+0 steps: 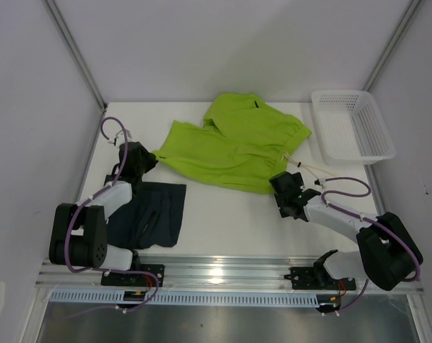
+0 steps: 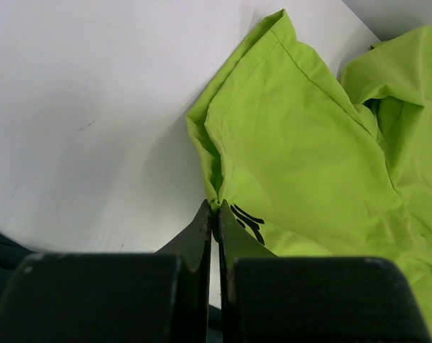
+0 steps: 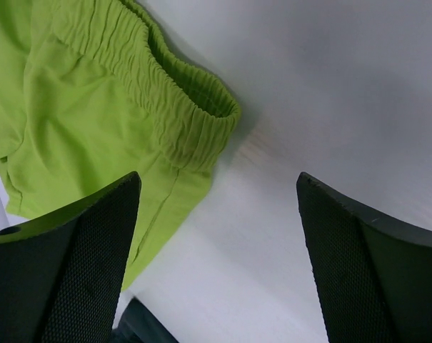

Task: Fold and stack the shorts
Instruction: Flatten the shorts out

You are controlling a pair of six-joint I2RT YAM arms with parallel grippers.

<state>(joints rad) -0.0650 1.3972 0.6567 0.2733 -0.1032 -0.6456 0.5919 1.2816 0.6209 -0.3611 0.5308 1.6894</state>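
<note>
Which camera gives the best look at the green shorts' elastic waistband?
Right wrist: the gathered waistband is close up and sharp. Top external shows it small on the green shorts' right side. Left wrist shows a leg, no clear waistband.

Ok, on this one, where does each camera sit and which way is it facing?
Top external: fixed above and behind the bases, looking down on the table; the left arm and right arm show whole.
Left wrist: on that arm, looking along the shut left end effector at the lime green shorts, their corner pinched in it.
Right wrist: on that arm, looking down through the open right end effector at the waistband.
Shared: all three show the lime green shorts.
</note>
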